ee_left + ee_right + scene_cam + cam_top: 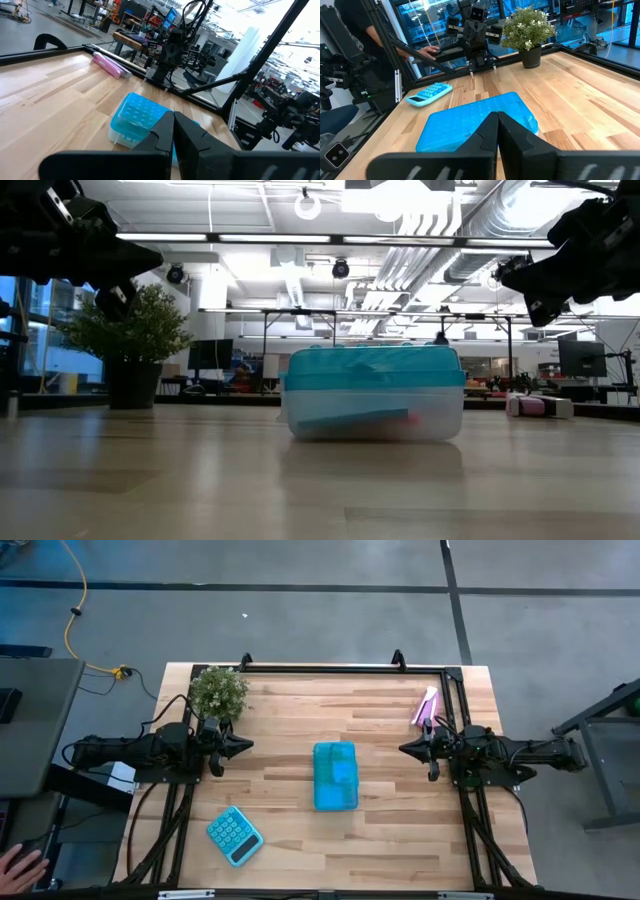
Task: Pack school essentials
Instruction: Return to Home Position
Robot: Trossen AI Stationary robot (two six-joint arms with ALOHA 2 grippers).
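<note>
at the far left edge of the high view a person's hand (20, 868) rests beside the table (290, 710), off the wood. the left arm lies along the table's left side with the left gripper (240, 745) pointing inward. in its wrist view the two dark fingers (187, 132) press together into one wedge with nothing between them. just behind that arm, at the far left corner, stands a small potted plant (218, 692), upright. nearer the front edge a teal calculator (234, 836) lies flat and turned at an angle, well apart from both arms.

the blue box (335, 775) sits at the middle of the table, between the two grippers and slightly nearer the front than the line joining them. its lid is down. from the low view its clear lower wall (375, 420) shows a flat blue shape and a spot of red inside; what they are cannot be made out. neither gripper touches the box, and both hang above the table, higher than the lid.

the right gripper (405, 748) faces the left one from the right side, fingers (512, 135) likewise closed tip to tip and holding nothing, with the box lying ahead of it and lower. a pink and purple tube (427, 707) lies on the wood just behind the right gripper, near the far right rail.
</note>
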